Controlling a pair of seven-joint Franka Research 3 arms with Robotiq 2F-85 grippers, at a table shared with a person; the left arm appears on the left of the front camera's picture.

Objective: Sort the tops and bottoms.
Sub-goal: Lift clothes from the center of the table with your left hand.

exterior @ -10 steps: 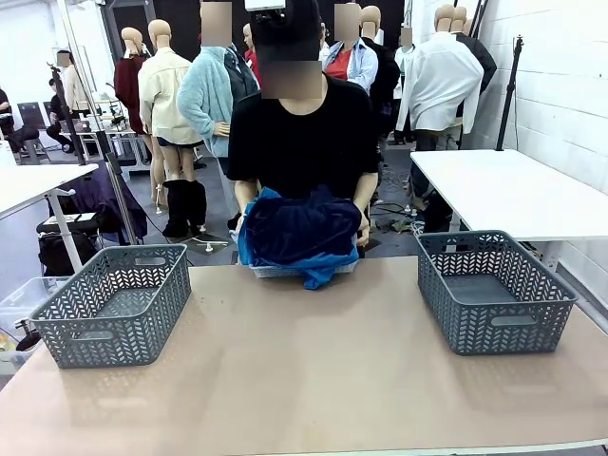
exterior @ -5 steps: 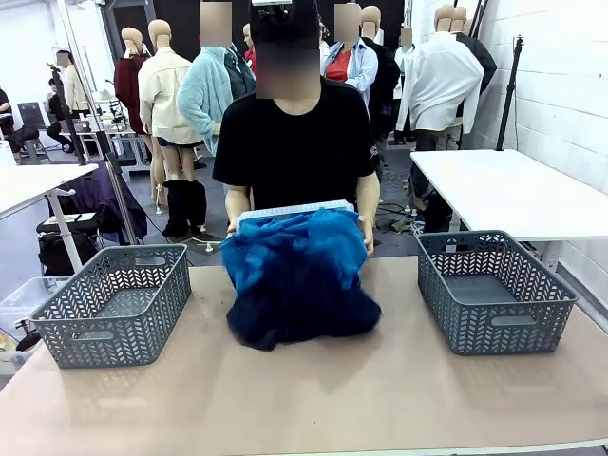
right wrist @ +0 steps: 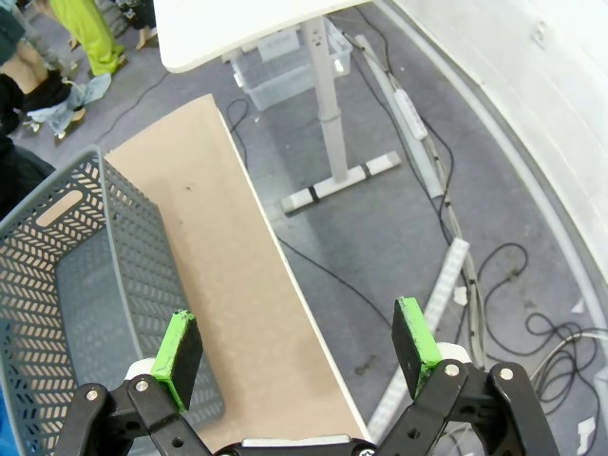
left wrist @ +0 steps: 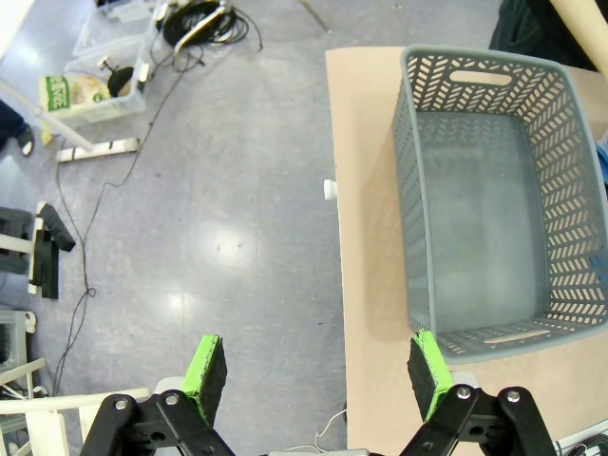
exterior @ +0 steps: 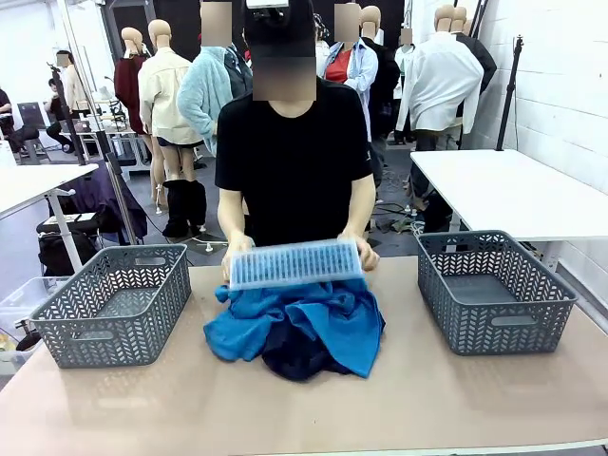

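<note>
Tray [exterior: 296, 263] above tops [exterior: 332, 323], baskets [exterior: 114, 304] flanking

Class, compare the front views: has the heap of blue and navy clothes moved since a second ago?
Yes. The clothes heap has dropped from the person's tray onto the table, level with the right basket.

Person's tray [exterior: 296, 263] upended; tops [exterior: 334, 323], bottoms [exterior: 294, 359] dumped onto table [exterior: 427, 399].

The tops [exterior: 332, 318] are soft, matt blue cloth; grey baskets [exterior: 114, 304] are perforated plastic; the table [exterior: 313, 408] is smooth, matt.
</note>
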